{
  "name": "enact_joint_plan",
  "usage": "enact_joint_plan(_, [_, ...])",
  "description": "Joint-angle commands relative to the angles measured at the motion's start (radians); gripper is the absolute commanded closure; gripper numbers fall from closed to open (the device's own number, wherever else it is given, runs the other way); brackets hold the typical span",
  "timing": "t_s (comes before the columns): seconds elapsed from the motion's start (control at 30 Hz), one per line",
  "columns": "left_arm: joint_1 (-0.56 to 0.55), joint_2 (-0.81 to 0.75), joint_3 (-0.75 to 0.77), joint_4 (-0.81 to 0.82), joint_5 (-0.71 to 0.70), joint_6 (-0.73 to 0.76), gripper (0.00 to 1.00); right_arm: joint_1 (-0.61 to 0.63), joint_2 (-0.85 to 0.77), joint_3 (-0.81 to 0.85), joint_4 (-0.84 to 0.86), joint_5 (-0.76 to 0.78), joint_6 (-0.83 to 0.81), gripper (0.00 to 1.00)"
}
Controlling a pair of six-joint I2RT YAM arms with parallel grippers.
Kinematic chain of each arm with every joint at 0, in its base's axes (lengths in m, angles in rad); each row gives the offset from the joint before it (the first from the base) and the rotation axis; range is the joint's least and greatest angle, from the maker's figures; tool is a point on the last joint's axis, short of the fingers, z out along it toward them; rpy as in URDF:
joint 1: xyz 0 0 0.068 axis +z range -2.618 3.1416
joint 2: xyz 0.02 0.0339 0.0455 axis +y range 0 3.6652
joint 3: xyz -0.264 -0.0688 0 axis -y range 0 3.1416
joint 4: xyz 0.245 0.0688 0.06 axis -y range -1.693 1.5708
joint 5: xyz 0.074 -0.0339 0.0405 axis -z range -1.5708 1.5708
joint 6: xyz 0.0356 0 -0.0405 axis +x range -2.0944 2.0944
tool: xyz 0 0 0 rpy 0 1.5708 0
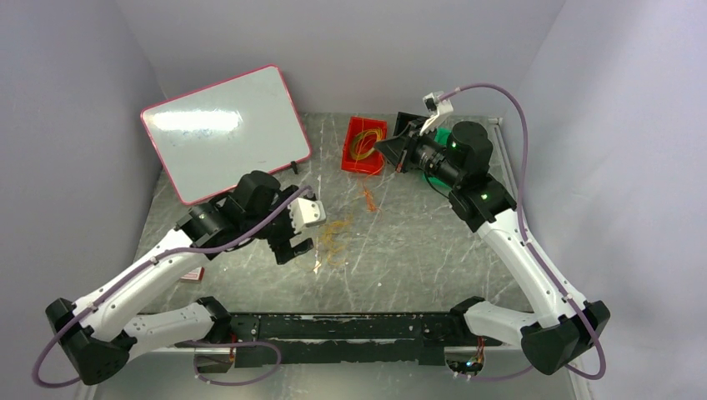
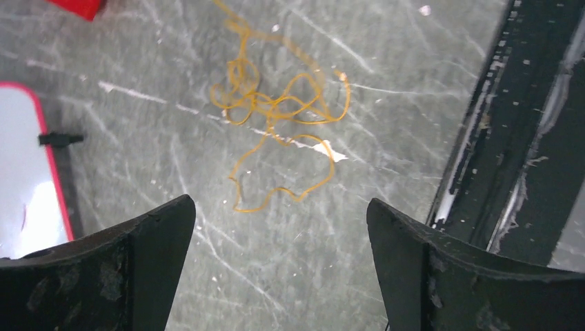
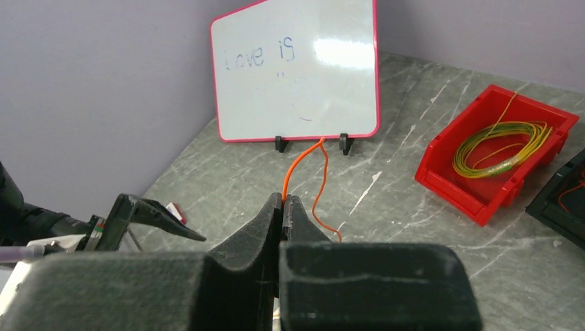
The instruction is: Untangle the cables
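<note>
A loose tangle of thin yellow-orange cables [image 1: 333, 239] [image 2: 274, 109] lies flat on the grey marble table. My left gripper [image 1: 298, 240] [image 2: 279, 202] hovers just left of the tangle, open wide, with only bare table between its fingers. My right gripper [image 1: 387, 148] [image 3: 283, 198] is raised by the red bin and shut on a single orange-red cable [image 3: 303, 157], which arcs out of the jaws and trails down. An orange-red strand [image 1: 368, 198] shows below that gripper. A coil of yellow-green cables [image 3: 498, 147] [image 1: 367, 142] rests in the red bin.
The red bin [image 1: 348, 150] [image 3: 469, 194] stands at the back centre, a black bin [image 1: 408, 125] [image 3: 560, 200] beside it. A pink-framed whiteboard [image 1: 225, 133] [image 3: 296, 69] leans at the back left. A black rail [image 1: 350, 327] [image 2: 510, 138] runs along the near edge.
</note>
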Motion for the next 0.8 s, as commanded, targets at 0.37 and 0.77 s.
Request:
enact_joint_plan(0.37, [-0.004, -0.199, -0.388, 0.972, -0.016, -0.2, 0.0, 0.004, -0.028, -0.011, 0.073, -0.121, 0.067, 1.0])
enact_joint_plan(0.77, [-0.006, 0.101, -0.527, 1.517, 0.078, -0.111, 0.06, 0.003, -0.041, 0.067, 0.089, -0.29, 0.09, 1.0])
